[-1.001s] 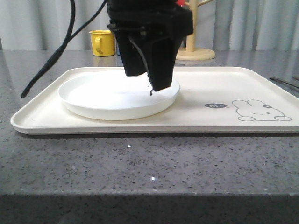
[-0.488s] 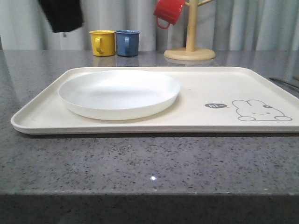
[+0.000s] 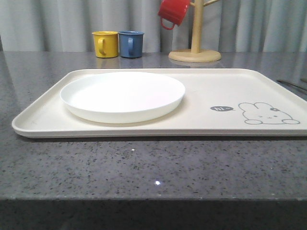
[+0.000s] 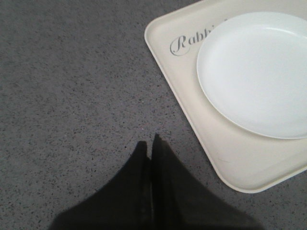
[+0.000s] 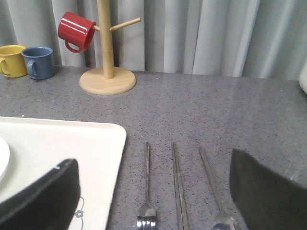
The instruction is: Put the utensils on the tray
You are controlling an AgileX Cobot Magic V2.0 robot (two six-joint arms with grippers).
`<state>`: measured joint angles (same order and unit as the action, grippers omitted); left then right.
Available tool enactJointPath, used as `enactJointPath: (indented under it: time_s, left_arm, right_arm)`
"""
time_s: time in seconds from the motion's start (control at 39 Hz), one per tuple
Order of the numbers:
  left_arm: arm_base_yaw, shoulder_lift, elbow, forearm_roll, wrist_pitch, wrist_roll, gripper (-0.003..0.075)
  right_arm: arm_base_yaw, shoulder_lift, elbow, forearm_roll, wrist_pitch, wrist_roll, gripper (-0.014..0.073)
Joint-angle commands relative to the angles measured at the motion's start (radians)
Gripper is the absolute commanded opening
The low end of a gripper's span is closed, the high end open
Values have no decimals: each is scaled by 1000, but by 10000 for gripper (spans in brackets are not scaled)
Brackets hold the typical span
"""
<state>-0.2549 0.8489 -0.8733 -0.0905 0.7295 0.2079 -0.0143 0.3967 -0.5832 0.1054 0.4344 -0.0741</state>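
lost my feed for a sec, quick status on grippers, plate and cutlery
Left gripper shut, empty, over bare table. Right gripper open above fork, chopsticks, spoon. Plate on tray. Nothing blocking.

Plate (image 3: pixel 123 96) is seated on the left half of the tray (image 3: pixel 206 125). Rabbit drawing (image 3: pixel 266 113) is printed on the tray's right part. Behind the tray, two mugs (image 3: pixel 118 43) are set side by side at left; mug tree (image 3: pixel 194 40) is placed to their right, one mug (image 3: pixel 173 11) hung on it. Fork (image 5: pixel 146 191), chopsticks (image 5: pixel 178 189) and spoon (image 5: pixel 214 191) are laid parallel on the table (image 3: pixel 144 167), right of the tray.
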Motion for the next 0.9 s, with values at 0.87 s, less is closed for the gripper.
enactJointPath:
  time_s: [0.87]
  left_arm:
    - [5, -875, 502, -101, -439, -8, -18]
  right_arm:
    - [-4, 14, -37, -8, -82, -7, 654]
